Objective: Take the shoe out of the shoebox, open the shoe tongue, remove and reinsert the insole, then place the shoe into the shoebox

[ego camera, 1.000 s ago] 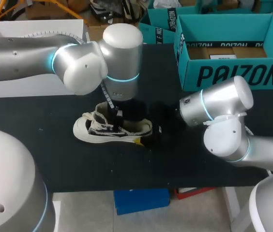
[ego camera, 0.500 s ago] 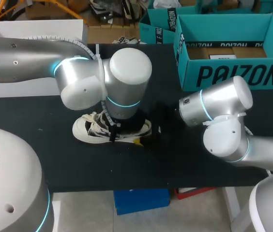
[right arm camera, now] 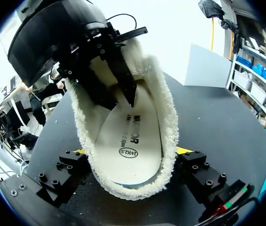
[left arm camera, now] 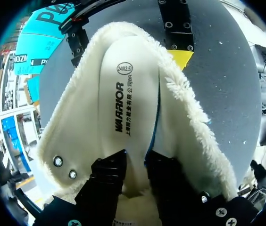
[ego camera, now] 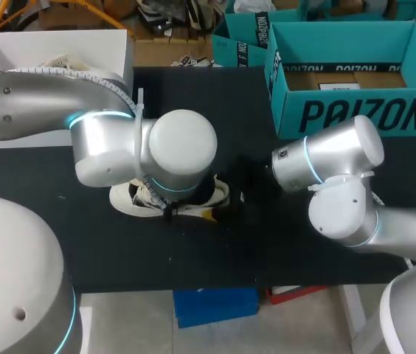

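The left gripper (left arm camera: 134,165) had its black fingers (left arm camera: 108,172) down inside the shoe (ego camera: 125,198), drawn almost together with a thin fold of the insole (left arm camera: 123,99) between them, so it appeared to have the insole pinched at the end away from the heel; the insole looked thin, light and bendy, likely to peel up and curl rather than lift flat, so a hold on its edge and a slow pull along the shoe seemed wisest; around it the fleece lining (left arm camera: 194,122) was soft and would probably drag on the insole; the right gripper (right arm camera: 132,157) stood wide, its yellow fingertips (right arm camera: 184,150) pressed on either side of the heel, clamping the shoe so that it should not rise with the pull; the shoe, soft above and likely stiffer at the sole, sat upright on the black table (ego camera: 193,258) beneath the left arm, well apart from the open teal shoebox (ego camera: 355,114).
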You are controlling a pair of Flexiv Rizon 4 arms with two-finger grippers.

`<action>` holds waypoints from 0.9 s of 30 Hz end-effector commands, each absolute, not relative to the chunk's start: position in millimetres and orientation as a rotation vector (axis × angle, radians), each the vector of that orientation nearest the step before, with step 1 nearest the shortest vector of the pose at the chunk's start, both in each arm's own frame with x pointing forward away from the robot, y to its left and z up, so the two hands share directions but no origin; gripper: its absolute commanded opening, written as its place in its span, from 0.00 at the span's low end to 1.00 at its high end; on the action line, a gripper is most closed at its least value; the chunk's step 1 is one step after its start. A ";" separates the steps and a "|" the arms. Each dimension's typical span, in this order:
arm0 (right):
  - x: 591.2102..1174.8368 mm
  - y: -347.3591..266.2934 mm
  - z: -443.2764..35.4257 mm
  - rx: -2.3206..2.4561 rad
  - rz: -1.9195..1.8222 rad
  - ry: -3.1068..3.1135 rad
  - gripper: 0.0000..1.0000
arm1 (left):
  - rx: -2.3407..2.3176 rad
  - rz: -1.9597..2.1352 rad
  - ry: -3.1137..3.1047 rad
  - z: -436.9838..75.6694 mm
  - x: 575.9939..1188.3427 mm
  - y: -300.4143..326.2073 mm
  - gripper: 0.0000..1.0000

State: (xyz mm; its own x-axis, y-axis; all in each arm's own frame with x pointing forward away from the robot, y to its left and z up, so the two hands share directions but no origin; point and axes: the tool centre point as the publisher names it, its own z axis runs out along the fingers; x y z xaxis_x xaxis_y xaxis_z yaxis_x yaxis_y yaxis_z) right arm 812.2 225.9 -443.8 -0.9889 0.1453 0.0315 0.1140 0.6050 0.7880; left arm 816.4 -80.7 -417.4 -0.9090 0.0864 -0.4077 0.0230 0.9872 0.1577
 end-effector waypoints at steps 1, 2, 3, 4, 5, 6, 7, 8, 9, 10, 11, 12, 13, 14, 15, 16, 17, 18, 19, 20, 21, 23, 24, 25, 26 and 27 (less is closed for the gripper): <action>812.0 222.7 -445.8 0.227 1.361 2.783 0.00 | 0.074 0.116 2.597 -433.0 832.9 -51.7 0.20; 812.0 222.7 -445.8 0.227 1.361 2.783 0.00 | 0.070 0.109 2.594 -431.7 834.5 -51.1 0.19; 812.0 222.7 -445.8 0.227 1.361 2.783 0.00 | 0.070 0.095 2.598 -430.8 836.3 -50.3 0.18; 812.0 222.7 -445.8 0.227 1.361 2.783 0.00 | 0.060 0.083 2.595 -429.9 837.8 -49.5 0.18; 812.0 222.7 -445.8 0.227 1.361 2.783 0.00 | 0.057 0.076 2.594 -429.1 839.4 -49.0 0.18; 812.0 222.7 -445.8 0.227 1.361 2.783 0.00 | 0.054 0.067 2.594 -428.9 840.5 -48.9 0.18; 812.0 222.7 -445.8 0.227 1.361 2.783 0.00 | 0.054 0.063 2.595 -428.8 841.3 -48.9 0.18; 812.0 222.7 -445.8 0.227 1.361 2.783 0.00 | 0.059 0.057 2.598 -429.0 842.0 -49.3 0.17; 812.0 222.7 -445.8 0.227 1.361 2.783 0.00 | 0.066 0.054 2.603 -429.5 842.1 -50.3 0.14; 812.0 222.7 -445.8 0.227 1.361 2.783 0.00 | 0.071 0.050 2.606 -429.9 841.6 -51.4 0.05; 812.0 222.7 -445.8 0.227 1.361 2.783 0.00 | 0.082 0.046 2.613 -430.6 840.9 -52.7 0.00; 812.0 222.7 -445.8 0.227 1.361 2.783 0.00 | 0.085 0.045 2.616 -431.1 840.3 -53.7 0.00; 812.0 222.7 -445.8 0.227 1.361 2.783 0.00 | 0.089 0.039 2.621 -431.3 840.0 -54.2 0.00; 812.0 222.7 -445.8 0.227 1.361 2.783 0.00 | 0.086 0.024 2.637 -431.3 839.6 -54.9 0.00; 812.0 222.7 -445.8 0.227 1.361 2.783 0.00 | 0.086 0.020 2.641 -430.4 839.0 -55.7 0.00; 812.0 222.7 -445.8 0.227 1.361 2.783 0.00 | 0.088 0.012 2.648 -429.3 837.6 -56.9 0.00; 812.0 222.7 -445.8 0.227 1.361 2.783 0.00 | 0.092 0.001 2.665 -428.9 836.6 -58.1 0.00; 812.0 222.7 -445.8 0.227 1.361 2.783 0.00 | 0.093 -0.003 2.671 -428.0 835.0 -59.5 0.00; 812.0 222.7 -445.8 0.227 1.361 2.783 0.00 | 0.098 -0.001 2.679 -426.5 832.9 -60.8 0.00; 812.0 222.7 -445.8 0.227 1.361 2.783 0.00 | 0.104 -0.014 2.704 -425.3 831.1 -62.0 0.00; 812.0 222.7 -445.8 0.227 1.361 2.783 0.00 | 0.087 -0.038 2.727 -423.0 829.5 -62.4 0.00; 812.0 222.7 -445.8 0.227 1.361 2.783 0.00 | 0.085 -0.052 2.760 -418.2 826.9 -63.7 0.00; 812.0 222.7 -445.8 0.227 1.361 2.783 0.00 | 0.072 -0.070 2.773 -415.3 825.4 -64.6 0.00; 812.0 222.7 -445.8 0.227 1.361 2.783 0.00 | 0.083 -0.070 2.790 -412.7 823.8 -65.9 0.00; 812.0 222.7 -445.8 0.227 1.361 2.783 0.00 | 0.117 -0.058 2.817 -411.3 822.1 -68.8 0.00; 812.0 222.7 -445.8 0.227 1.361 2.783 0.00 | 0.109 -0.074 2.825 -408.7 819.6 -70.2 0.00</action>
